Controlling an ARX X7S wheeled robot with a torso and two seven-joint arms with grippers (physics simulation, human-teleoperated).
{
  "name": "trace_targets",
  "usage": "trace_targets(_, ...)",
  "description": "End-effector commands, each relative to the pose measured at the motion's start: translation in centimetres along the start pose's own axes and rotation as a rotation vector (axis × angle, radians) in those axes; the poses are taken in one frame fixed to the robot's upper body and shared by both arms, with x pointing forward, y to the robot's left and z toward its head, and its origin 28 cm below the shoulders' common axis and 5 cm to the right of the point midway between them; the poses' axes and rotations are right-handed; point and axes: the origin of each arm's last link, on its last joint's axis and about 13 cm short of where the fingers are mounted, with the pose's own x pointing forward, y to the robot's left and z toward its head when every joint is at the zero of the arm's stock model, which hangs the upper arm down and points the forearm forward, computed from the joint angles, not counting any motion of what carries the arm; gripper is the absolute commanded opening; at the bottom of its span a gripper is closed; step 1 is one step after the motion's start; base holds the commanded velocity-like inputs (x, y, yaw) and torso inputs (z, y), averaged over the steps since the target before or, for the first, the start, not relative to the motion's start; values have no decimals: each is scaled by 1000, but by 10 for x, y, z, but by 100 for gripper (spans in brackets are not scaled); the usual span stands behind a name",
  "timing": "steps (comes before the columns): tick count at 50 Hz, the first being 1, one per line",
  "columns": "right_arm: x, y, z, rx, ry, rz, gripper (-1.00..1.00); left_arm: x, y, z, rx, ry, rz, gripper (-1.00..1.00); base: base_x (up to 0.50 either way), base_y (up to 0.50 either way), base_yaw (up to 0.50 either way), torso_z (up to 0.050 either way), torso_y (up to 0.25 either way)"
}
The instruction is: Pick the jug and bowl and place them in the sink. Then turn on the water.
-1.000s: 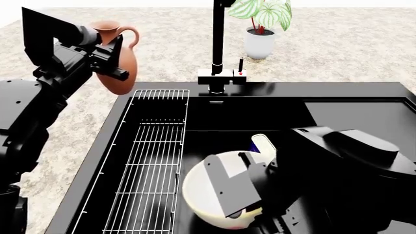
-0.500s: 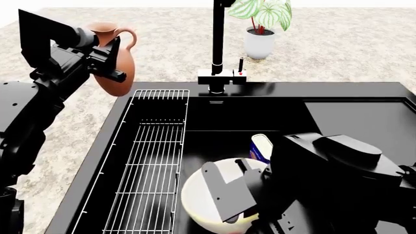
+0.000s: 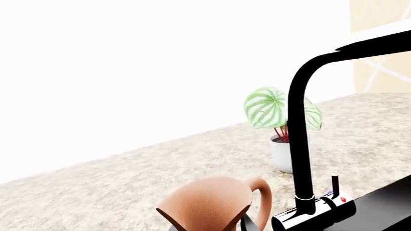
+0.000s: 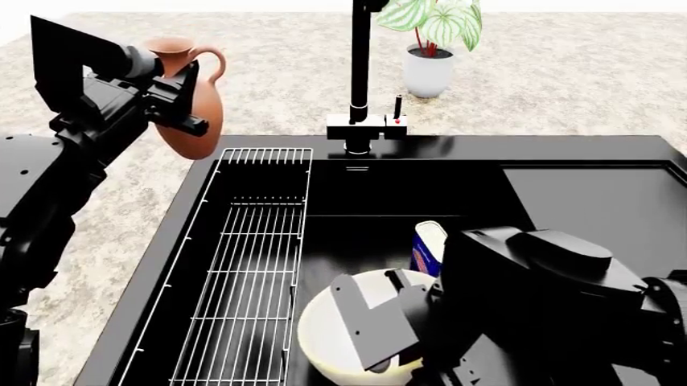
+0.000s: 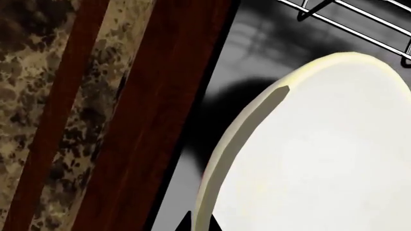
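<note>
While the jug (image 4: 193, 104) is held clamped in the left gripper (image 4: 177, 100) above the counter (image 4: 558, 72), just beyond the sink's (image 4: 355, 201) far left corner, the bowl (image 4: 338, 342) is gripped at its rim by the right gripper (image 4: 392, 330) low inside the sink, beside the wire rack (image 4: 241, 273).

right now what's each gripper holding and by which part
Left gripper holds the jug by its neck and upper belly, up over the counter. Right gripper grips the bowl by its rim, low in the sink.
</note>
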Motion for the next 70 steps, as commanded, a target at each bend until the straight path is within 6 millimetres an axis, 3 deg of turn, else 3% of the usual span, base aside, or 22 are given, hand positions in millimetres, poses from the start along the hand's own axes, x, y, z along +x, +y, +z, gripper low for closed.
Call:
trace_targets(1, 4, -5, -2, 3, -3, -3, -100, 0, 2, 10, -4, -49, 11, -100, 0, 0, 0, 0, 0)
trace_targets(22, 10, -13, -7, 18, 6, -4, -100, -1, 3, 10, 0, -47, 14, -100, 1, 0, 1, 0, 0)
trace_targets(23, 10, -13, -7, 19, 9, -5, 100, -1, 3, 10, 0, -48, 14, -100, 0, 3, 0, 0, 0)
trace_targets(42, -1, -5, -7, 23, 35, -5, 100, 1, 2, 10, -3, -51, 11, -100, -1, -1, -1, 0, 1)
trace_targets(70, -76, -4, 9, 19, 114, -142, 100, 0, 2, 13, -12, -69, 6, -100, 0, 0, 0, 0, 1)
